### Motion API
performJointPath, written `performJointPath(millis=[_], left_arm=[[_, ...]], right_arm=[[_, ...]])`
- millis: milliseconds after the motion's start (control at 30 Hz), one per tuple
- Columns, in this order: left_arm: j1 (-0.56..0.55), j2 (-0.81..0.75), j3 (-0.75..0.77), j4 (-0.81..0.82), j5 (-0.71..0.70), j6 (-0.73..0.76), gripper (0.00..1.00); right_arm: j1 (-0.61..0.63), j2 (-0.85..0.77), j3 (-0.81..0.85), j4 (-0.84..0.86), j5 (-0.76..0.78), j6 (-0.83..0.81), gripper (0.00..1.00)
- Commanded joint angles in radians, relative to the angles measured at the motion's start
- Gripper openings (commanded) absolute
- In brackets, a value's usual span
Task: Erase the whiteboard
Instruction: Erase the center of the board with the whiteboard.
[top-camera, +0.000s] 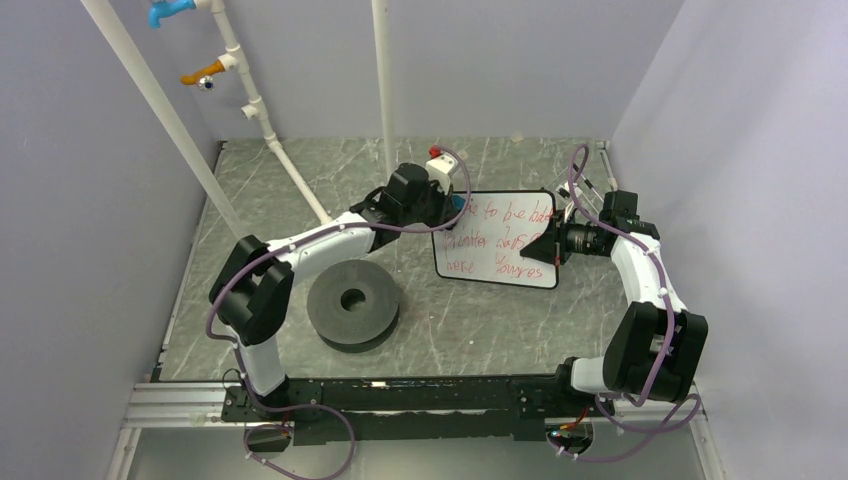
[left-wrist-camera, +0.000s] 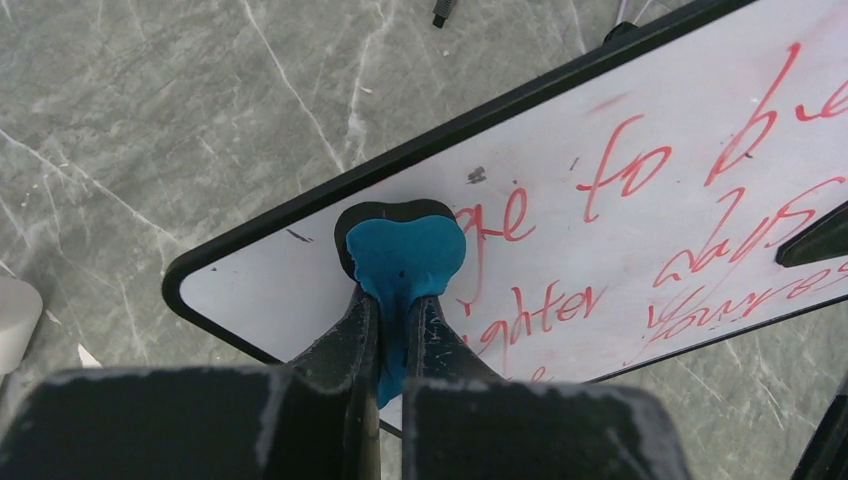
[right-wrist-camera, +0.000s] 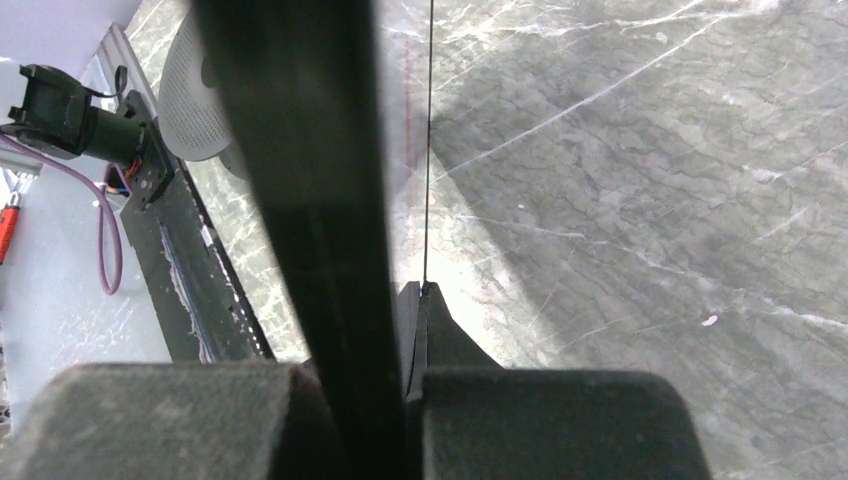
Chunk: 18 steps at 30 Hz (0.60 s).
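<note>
L pincer (left-wrist-camera: 398, 310) clamped on blue eraser (left-wrist-camera: 405, 250) atop whiteboard (left-wrist-camera: 660, 100), R pincer (top-camera: 553, 245) nipping its rt edge, black disc (top-camera: 353, 300) nearby.

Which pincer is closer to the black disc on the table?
Left. The left pincer is beyond the disc at the whiteboard's left end; the right pincer grips its right edge, farther away.

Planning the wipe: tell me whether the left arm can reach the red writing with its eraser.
Probably yes. The left gripper holds the eraser on the whiteboard, right beside the writing, nothing between. The right gripper, clamped on the far edge, may cover the last words.
</note>
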<state>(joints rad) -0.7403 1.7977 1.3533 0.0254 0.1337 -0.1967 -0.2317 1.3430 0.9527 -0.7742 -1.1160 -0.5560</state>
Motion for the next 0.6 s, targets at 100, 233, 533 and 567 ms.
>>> performJointPath(millis=[100, 233, 533, 567], left_arm=[[-0.054, 0.011, -0.064, 0.076, 0.016, 0.019, 0.0], [-0.066, 0.019, -0.008, -0.037, -0.191, 0.061, 0.0], [-0.078, -0.037, -0.016, -0.044, -0.169, 0.154, 0.0], [-0.083, -0.037, -0.029, -0.035, -0.147, 0.158, 0.0]], right_arm=[[0.048, 0.004, 0.018, -0.086, -0.065, -0.104, 0.0], [0.048, 0.002, 0.018, -0.088, -0.065, -0.105, 0.0], [0.049, 0.003, 0.018, -0.09, -0.065, -0.107, 0.0], [0.05, 0.003, 0.019, -0.09, -0.064, -0.107, 0.0]])
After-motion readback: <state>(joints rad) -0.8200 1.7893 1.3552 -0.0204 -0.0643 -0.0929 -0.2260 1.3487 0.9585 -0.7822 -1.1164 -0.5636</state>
